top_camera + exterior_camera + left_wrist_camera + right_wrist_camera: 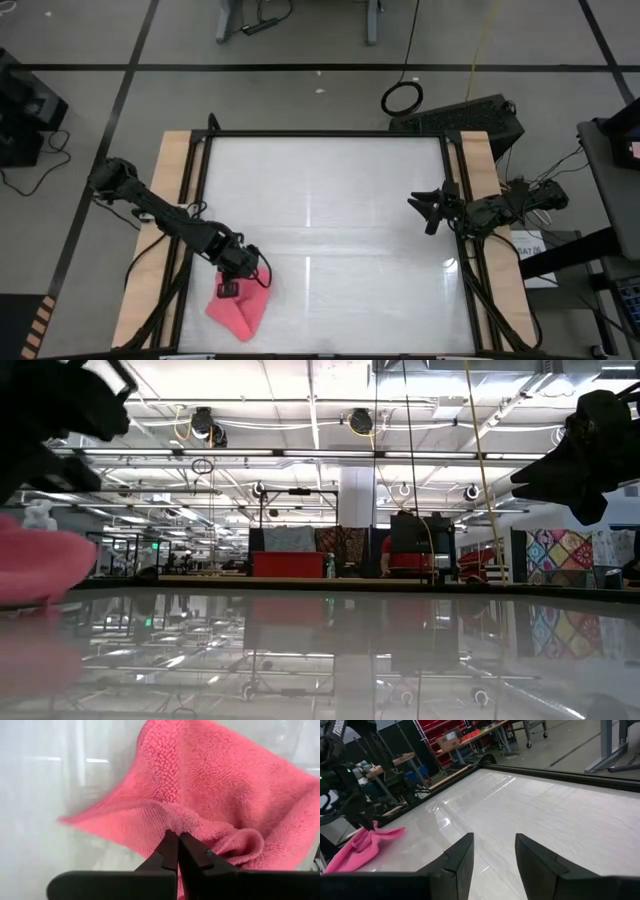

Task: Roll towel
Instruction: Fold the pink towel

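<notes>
Towel: the bright pink towel (238,311) lies crumpled at the near-left corner of the table (330,240), close to the near edge and to the dark left frame rail. It is bunched and partly folded over itself, not flat; one pointed corner trails toward the near edge.
Towel up close: in the left wrist view the terry cloth (220,785) fills most of the picture, with a hemmed edge folded up into a ridge right at the fingertips.
Left gripper: the left gripper (232,287) sits at the far edge of the towel, its fingers (169,851) pressed together with a fold of the pink hem pinched between them.
Left arm: it reaches in from the far-left side of the table, slanting toward the near-left corner.
Right gripper: the right gripper (424,209) hangs above the table's right edge, about midway between near and far, well apart from the towel; its two fingers (457,857) stand apart with nothing between them.
Table: a glossy white top in a dark frame, with pale wooden strips along the left and right sides.
Low view: a pink hump of towel (35,565) shows at the left edge, under the dark left gripper.
</notes>
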